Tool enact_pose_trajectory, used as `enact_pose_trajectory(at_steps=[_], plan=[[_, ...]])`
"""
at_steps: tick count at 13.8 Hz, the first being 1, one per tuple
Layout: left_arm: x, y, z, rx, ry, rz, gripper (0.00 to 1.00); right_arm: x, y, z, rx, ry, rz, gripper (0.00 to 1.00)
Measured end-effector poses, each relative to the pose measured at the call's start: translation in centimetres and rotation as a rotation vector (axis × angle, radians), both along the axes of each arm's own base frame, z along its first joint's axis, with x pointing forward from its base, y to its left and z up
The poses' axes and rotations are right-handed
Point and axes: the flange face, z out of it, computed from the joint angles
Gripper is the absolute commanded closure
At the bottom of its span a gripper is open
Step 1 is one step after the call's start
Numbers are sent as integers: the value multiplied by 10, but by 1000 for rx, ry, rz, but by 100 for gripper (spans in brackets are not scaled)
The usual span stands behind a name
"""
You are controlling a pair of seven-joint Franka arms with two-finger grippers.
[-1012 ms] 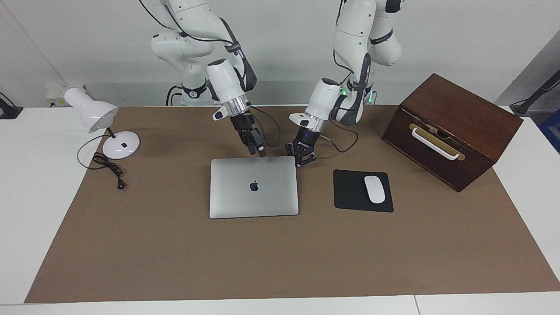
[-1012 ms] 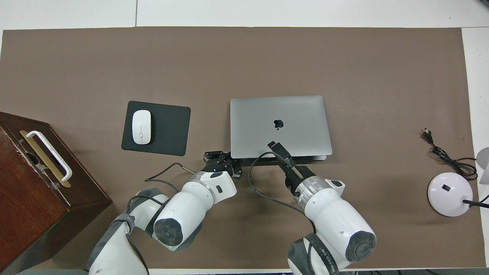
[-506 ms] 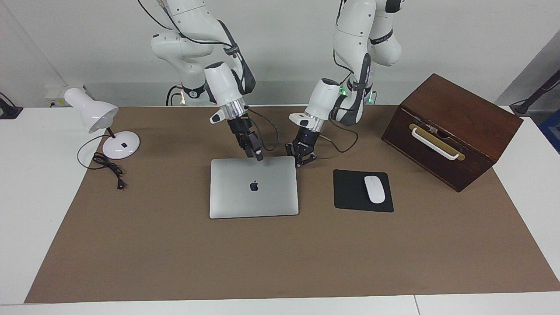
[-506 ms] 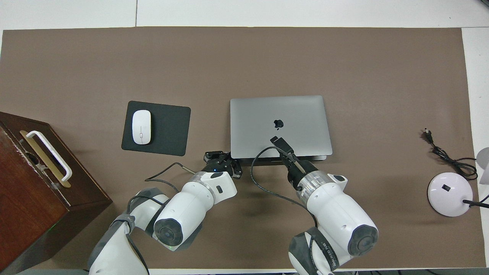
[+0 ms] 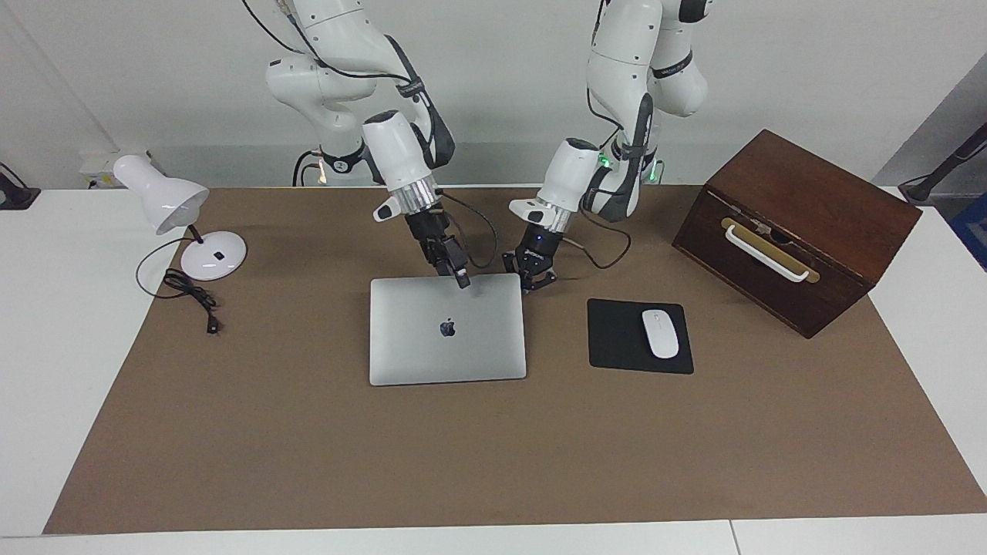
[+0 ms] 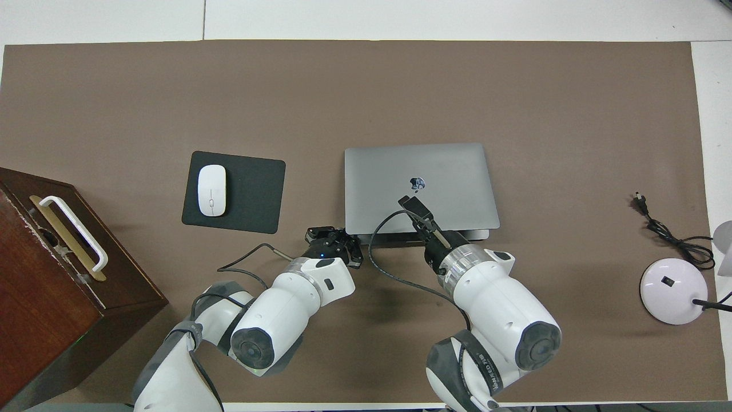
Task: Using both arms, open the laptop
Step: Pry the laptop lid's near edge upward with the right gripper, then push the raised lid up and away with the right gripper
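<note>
Silver laptop (image 5: pixel 447 330) mid-mat, lid barely lifted along its robot-side edge, right gripper (image 5: pixel 461 280) over that edge, left gripper (image 5: pixel 531 276) at its corner, finger states unclear, bare mat (image 5: pixel 478 455) at six o'clock.

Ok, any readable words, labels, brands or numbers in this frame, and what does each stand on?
No words or numbers can be read.
Apple logo, a sign with no text: centred on the lid of the laptop.
Dark lettering on the right arm's elbow band: too blurred to read.
</note>
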Motion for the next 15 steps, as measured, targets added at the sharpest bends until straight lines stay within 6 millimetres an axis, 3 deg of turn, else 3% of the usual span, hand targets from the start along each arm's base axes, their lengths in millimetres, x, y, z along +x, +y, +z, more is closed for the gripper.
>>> enact_pose_trajectory(at_steps=[8, 15], plan=[[-1, -1, 0, 2, -2, -5, 100, 49, 11, 28, 15, 21, -8, 0], [-9, -12, -1, -1, -5, -31, 100, 65, 11, 37, 29, 13, -18, 0]])
